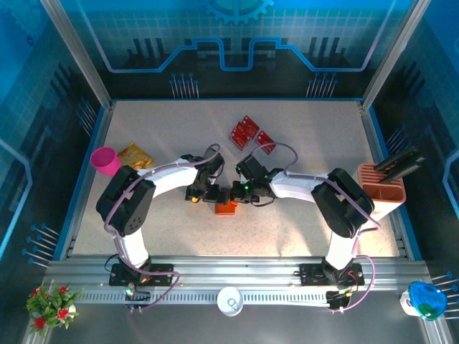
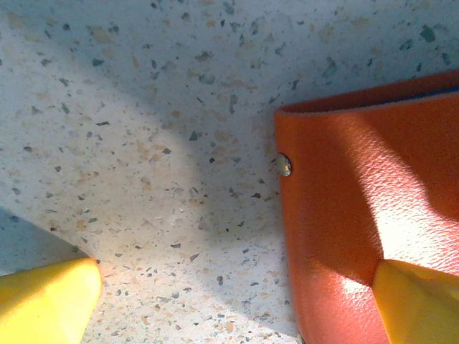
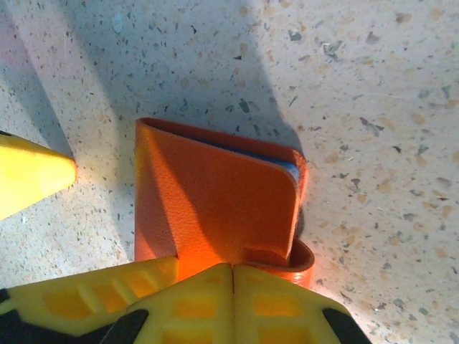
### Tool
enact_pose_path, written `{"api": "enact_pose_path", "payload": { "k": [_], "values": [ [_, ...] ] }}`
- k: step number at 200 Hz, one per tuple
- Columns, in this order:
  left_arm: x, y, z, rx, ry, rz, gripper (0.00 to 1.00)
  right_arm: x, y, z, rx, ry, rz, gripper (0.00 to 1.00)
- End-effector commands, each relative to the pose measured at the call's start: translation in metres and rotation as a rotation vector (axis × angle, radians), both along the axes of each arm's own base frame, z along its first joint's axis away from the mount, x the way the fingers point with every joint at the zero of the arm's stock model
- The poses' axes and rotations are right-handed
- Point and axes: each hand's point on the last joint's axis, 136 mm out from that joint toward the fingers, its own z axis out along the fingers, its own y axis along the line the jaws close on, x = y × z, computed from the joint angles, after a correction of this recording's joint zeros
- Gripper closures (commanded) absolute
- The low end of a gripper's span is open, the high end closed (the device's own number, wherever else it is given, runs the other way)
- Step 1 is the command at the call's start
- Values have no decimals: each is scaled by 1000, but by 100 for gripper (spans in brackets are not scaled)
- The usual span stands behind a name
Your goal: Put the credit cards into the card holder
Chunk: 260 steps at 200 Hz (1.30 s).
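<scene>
Orange card holder | left fingers apart astride edge | right fingers together, touching

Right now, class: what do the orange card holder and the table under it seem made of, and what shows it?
The card holder looks like matte leather or faux leather: fine pebbled grain, soft rolled fold. Its stud looks like shiny metal. The table looks like matte speckled stone or a stone-print laminate: dark flecks on pale.

A pale speckled table is seen. On it are set a pink cup and a yellow-orange snack bag at the left. The red credit cards are laid toward the rear centre, and the card holder in the middle. An orange slotted rack is placed at the right edge.
</scene>
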Motion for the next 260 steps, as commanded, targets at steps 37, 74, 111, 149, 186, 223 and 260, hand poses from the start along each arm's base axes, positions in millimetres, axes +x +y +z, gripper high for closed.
{"api": "enact_pose_path", "payload": {
  "k": [37, 74, 111, 149, 186, 223, 260],
  "values": [
    [-13, 7, -8, 45, 62, 12, 1, -48, -19, -41, -140, 119, 45, 100],
    [0, -3, 19, -2, 9, 24, 1, -49, -21, -41, -159, 110, 50, 100],
    [2, -2, 23, -7, 0, 31, 1, -50, -25, -41, -175, 100, 47, 100],
    [-7, 5, 9, 1, 26, 37, 1, -51, -29, -41, -183, 94, 44, 100],
    [-17, 11, -4, 10, 56, 33, 1, -52, -30, -40, -193, 84, 49, 100],
    [-25, 15, -17, 22, 83, 40, 1, -52, -29, -38, -205, 70, 69, 100],
    [-31, 18, -26, 30, 102, 46, 1, -52, -26, -37, -230, 54, 101, 100]
  ]
}}
